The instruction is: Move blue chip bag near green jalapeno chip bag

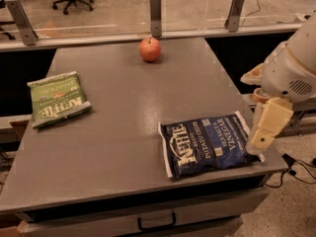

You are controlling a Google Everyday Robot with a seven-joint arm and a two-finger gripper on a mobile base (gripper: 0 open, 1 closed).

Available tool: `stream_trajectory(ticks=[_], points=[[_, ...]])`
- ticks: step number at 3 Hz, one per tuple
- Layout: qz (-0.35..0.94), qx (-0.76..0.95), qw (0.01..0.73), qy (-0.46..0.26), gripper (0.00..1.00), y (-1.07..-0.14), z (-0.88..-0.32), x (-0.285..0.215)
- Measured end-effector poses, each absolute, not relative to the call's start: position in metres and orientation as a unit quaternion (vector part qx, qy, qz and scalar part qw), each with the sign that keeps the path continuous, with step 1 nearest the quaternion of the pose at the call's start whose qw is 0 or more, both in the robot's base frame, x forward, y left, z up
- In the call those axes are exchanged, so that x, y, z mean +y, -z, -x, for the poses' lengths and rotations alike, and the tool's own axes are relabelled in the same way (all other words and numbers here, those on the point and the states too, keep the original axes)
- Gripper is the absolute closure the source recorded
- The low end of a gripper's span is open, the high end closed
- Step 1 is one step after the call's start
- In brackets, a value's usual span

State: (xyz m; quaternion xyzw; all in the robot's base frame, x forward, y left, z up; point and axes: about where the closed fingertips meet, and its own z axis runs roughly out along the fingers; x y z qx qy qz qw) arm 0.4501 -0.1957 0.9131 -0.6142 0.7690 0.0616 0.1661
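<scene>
Here the blue chip bag [210, 144] lies flat on the grey table [129, 95] in the lower right of the frame, close to the table's front edge and right corner, its white lettering facing up and its white sealed ends pointing left and right. The green jalapeno chip bag [58, 98] lies flat well apart from it, at the left of the frame near the table's left edge, turned so that its lettering reads upside down. A red apple [150, 49] stands at the far edge of the table, at the top centre, clear of both bags. The gripper [261, 135] hangs at the right of the frame, just beside the table's right edge, its pale tip pointing down and overlapping the right end of the blue bag as seen from this camera; it is open, but whether it touches the bag I cannot tell. The white arm [291, 68] rises behind it toward the upper right. A drawer handle [156, 222] shows below the table front.
</scene>
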Motion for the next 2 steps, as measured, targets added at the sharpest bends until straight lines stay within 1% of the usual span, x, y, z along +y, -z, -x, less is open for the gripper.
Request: stream_trajectory(ticks=[1,2], points=[[0.609,0.768,0.161,-0.114,0.00,-0.881,-0.451,-0.185],[0.604,0.766,0.161,-0.149,0.00,-0.859,-0.451,-0.175]])
